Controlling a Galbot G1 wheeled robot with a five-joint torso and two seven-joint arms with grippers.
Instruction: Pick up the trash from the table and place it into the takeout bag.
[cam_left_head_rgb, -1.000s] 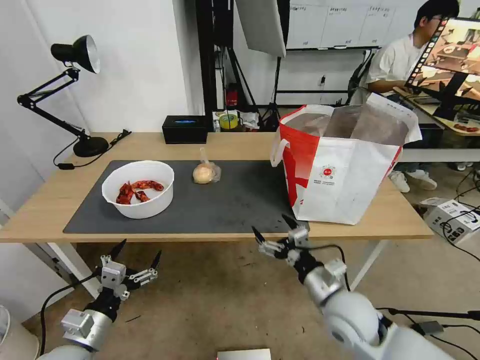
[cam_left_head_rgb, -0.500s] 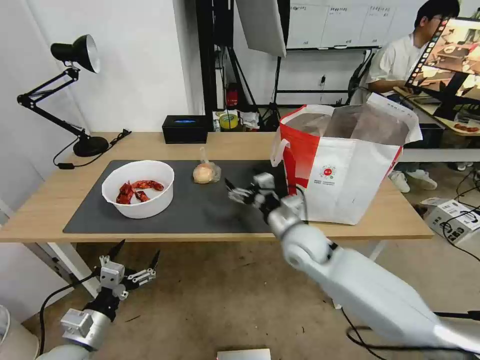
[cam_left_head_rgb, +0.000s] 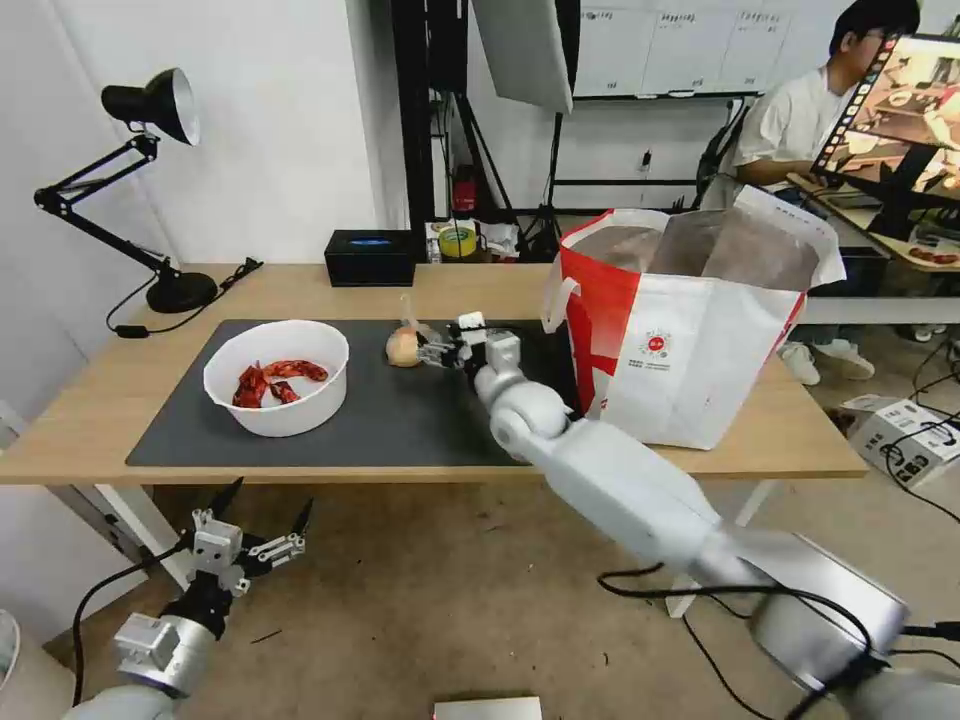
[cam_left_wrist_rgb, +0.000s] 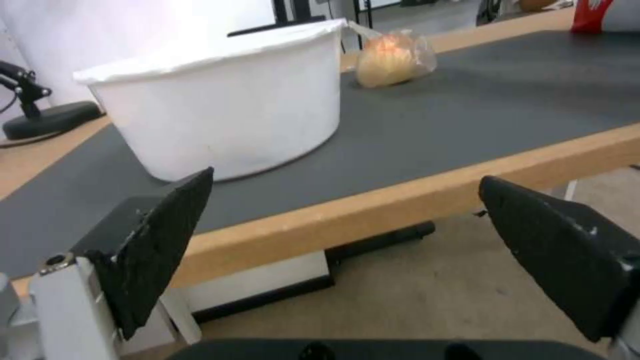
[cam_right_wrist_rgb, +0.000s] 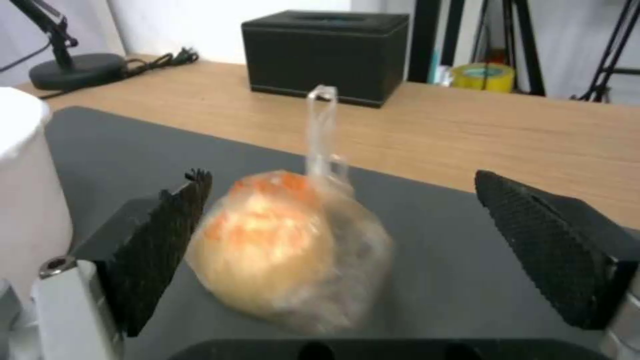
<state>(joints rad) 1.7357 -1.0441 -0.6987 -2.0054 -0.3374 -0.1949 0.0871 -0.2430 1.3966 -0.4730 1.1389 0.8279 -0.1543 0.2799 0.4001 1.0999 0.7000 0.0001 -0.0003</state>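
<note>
Straddling the bagged round bun (cam_right_wrist_rgb: 287, 250) on the grey mat (cam_left_head_rgb: 400, 410), the right pincer (cam_right_wrist_rgb: 347, 250) is gaping, its ribbed black pads untouching; the left pincer (cam_left_head_rgb: 262, 520) is being held spread in front of the worktop (cam_left_head_rgb: 80, 410).

My arms were smooth silver-grey tubes; each pincer (cam_left_head_rgb: 432, 350) had black textured fingers (cam_right_wrist_rgb: 560, 245), white knuckles, black cables.

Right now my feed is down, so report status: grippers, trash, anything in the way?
Right gripper open, straddling the bagged bun on the mat. Left gripper open, parked in front of the table edge. Only my right gripper and arm between the bun and the takeout bag.
</note>
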